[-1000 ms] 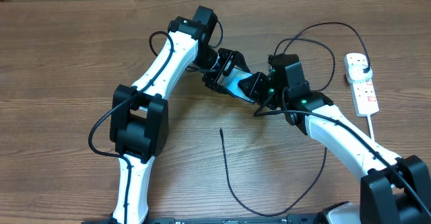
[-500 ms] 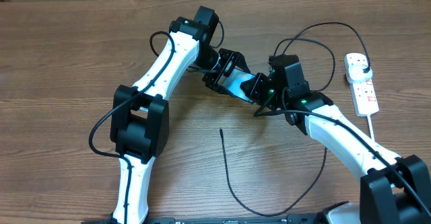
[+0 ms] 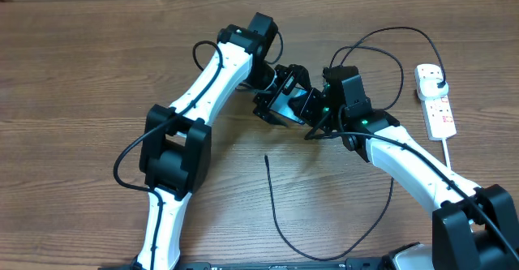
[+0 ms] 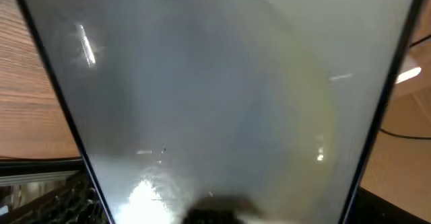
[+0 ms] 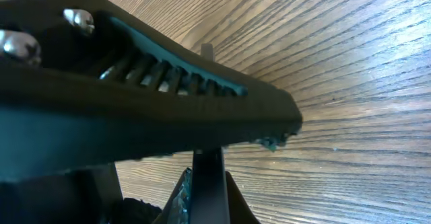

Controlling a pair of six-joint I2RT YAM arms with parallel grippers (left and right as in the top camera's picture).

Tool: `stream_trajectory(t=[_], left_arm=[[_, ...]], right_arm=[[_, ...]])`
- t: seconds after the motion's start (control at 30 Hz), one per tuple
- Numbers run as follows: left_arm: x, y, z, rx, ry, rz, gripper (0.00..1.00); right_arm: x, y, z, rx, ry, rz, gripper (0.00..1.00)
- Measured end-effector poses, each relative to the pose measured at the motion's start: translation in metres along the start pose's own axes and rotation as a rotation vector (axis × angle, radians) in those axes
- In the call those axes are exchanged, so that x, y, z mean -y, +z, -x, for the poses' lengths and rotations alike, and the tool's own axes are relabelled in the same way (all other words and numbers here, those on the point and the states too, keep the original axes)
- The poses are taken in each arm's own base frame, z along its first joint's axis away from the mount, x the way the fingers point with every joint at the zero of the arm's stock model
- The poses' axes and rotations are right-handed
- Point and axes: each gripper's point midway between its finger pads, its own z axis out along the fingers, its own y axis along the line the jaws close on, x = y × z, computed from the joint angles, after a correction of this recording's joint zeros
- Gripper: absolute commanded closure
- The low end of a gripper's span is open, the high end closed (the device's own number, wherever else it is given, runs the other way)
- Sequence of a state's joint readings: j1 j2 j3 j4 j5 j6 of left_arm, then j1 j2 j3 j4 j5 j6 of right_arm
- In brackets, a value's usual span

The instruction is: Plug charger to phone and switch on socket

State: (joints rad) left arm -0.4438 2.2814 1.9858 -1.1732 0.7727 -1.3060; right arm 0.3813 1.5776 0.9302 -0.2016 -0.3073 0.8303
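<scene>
We are looking at the phone (image 3: pixel 285 102) first: a slim, flat slab, sitting tilted between the two grippers, well apart from the socket (image 3: pixel 439 112) and toward the table's middle from it. In the left wrist view the phone (image 4: pixel 215 96) is filling almost the whole frame. Its glass is showing smooth, grey and glossy, catching pale streaks of light, with thin dark edges running down both sides.

The left gripper (image 3: pixel 278 94) is framing the phone, but we cannot tell whether its jaws are pressing on it or standing off it. The right gripper (image 3: pixel 313 129) is sitting at the phone's end nearer the socket, its jaws pressed together. Its wrist view is showing matte black fingers (image 5: pixel 135 123) with a ribbed teal lining, and the phone's end is pinched there.

The charger (image 3: pixel 272 205) is lying as a thin black cable in loose curves on the wood-grain table (image 3: pixel 89 75). Its free tip is lying farther from the socket than the phone, and its black plug (image 3: pixel 438 79) is sitting in the socket, a white rectangular strip with red-marked switches.
</scene>
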Motion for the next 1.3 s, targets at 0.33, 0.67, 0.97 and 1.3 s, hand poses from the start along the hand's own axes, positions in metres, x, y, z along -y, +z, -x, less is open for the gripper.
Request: stream_trajectory(t=[0.33,0.67,0.97,1.3], left_arm=[[-0.002,-0.011,0.017,0.04,0.005,-0.007,0.0],[0.001,-0.096,0.037,0.189,0.048,-0.134,0.0],[0.002,-0.2,-0.015,0.51,0.232,-0.273,0.0],[0.002,-0.213,-0.028,0.564,0.267,-0.291,0.0]], right_arm=[[0.001,0.0,0.001,0.001,0.002,-0.001,0.96],[0.005,-0.003,0.007,0.006,0.053,0.003,0.96],[-0.044,-0.027,0.032,-0.115,0.371,0.328,0.96],[-0.123,-0.078,0.038,-0.295,0.415,0.687,0.96]])
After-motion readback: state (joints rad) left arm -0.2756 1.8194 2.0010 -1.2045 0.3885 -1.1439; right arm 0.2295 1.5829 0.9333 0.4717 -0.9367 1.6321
